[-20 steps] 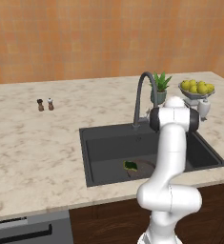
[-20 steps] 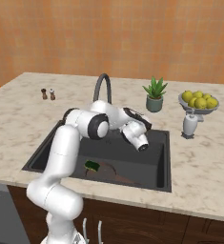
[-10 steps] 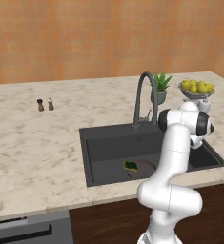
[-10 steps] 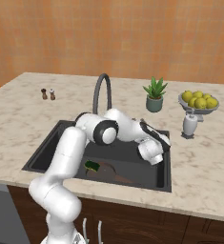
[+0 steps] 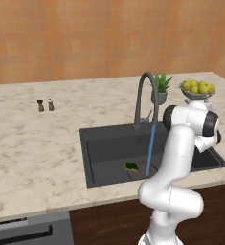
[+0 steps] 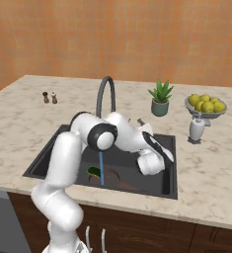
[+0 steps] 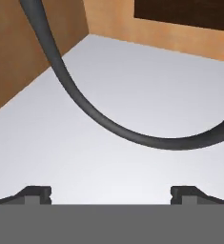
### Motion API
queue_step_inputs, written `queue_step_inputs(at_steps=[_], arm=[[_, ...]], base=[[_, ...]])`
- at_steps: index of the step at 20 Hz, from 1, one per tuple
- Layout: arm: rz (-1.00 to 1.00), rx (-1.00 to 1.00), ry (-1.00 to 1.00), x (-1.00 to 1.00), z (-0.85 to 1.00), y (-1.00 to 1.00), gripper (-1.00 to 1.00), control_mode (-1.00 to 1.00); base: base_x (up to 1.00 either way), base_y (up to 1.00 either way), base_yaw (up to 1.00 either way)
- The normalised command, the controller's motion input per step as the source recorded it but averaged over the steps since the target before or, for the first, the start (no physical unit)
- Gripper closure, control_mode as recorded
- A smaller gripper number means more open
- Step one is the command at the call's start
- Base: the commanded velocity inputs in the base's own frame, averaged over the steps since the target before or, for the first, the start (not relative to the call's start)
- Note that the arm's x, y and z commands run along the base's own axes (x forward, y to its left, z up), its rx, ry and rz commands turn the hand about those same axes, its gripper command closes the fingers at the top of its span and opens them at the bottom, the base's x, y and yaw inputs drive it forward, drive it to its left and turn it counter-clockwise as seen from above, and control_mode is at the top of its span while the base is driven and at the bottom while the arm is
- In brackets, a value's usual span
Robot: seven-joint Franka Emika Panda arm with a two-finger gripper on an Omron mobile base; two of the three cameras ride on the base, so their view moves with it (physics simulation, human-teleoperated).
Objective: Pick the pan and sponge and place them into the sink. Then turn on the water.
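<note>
Two dark fingertips [image 7: 36, 193] sit far apart at the bottom of the hand view, nothing between them: the gripper [image 6: 157, 148] is open, empty. Beyond them the faucet [image 7: 108, 124] arcs across the frame over pale open surface.

Left base view, lower centre: the sink [image 5: 95, 158] opens just behind the counter's front edge. The sponge [image 5: 131, 166] lies on its floor near that front wall, touching the pan [image 5: 141, 172], which the arm partly hides. The water [image 5: 150, 148] falls straight from the faucet's spout onto the pan. The basin's left end lies bare.

The arm rises lower right, elbow bent over the sink's right side, hand low over the right rim.

Further back, upper right: potted plant [image 5: 161, 88], fruit bowl [image 5: 197, 90]. Upper left, well apart: two shakers [image 5: 45, 105] on wide bare counter. In the right base view, a small pale soap dispenser [image 6: 196, 130] stands below the bowl.
</note>
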Motion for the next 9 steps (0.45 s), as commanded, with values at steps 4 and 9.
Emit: queue_step_inputs(at_steps=[4,9], arm=[[0.00,-0.14,-0.15,-0.92,1.00,0.71,-1.00,-1.00],[0.02,-0.15,-0.23,-0.89,1.00,0.37,-1.00,-1.00]], base=[[0.00,0.00,0.00],[0.00,0.00,0.00]])
